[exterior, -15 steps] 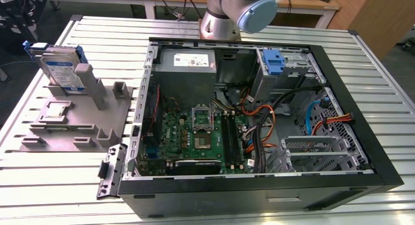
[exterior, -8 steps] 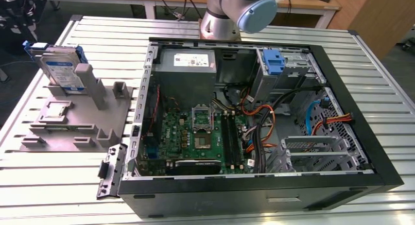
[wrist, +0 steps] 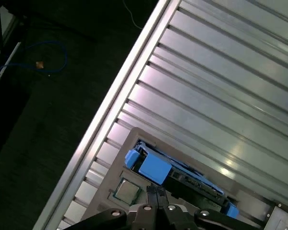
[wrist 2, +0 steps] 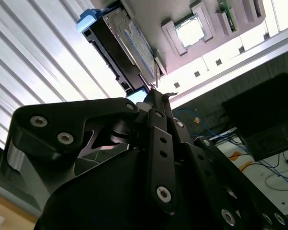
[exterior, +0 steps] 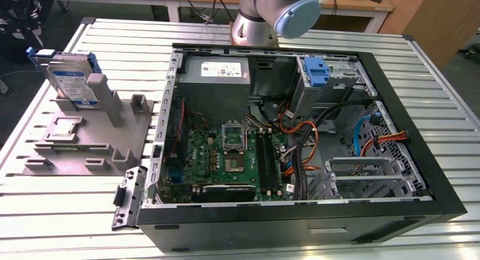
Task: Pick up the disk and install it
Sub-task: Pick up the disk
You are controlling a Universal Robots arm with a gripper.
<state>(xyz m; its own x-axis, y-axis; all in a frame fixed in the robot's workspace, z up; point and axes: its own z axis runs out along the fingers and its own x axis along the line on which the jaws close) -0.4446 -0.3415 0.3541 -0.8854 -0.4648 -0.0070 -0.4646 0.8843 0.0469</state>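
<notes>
Although a white-and-blue label [exterior: 77,87] is seen on the disk [exterior: 66,69], its print is too small to be read. The disk is found in the upper left of the exterior view, stood on edge in a grey fixture [exterior: 90,142] on the slatted table [exterior: 60,206], outside the open computer case [exterior: 424,176]. Its long axis is held near upright, with the top leaned slightly toward the exterior view's left, and the labelled face is turned toward the camera. In both wrist views the gripper [wrist 2: 156,93] [wrist: 156,190] is shown with its fingertips drawn together and nothing clamped between them. The disk [wrist 2: 122,45] [wrist: 182,177], framed by its blue bracket [wrist: 153,167], is seen beyond the fingertips, and no contact with it can be made out.
</notes>
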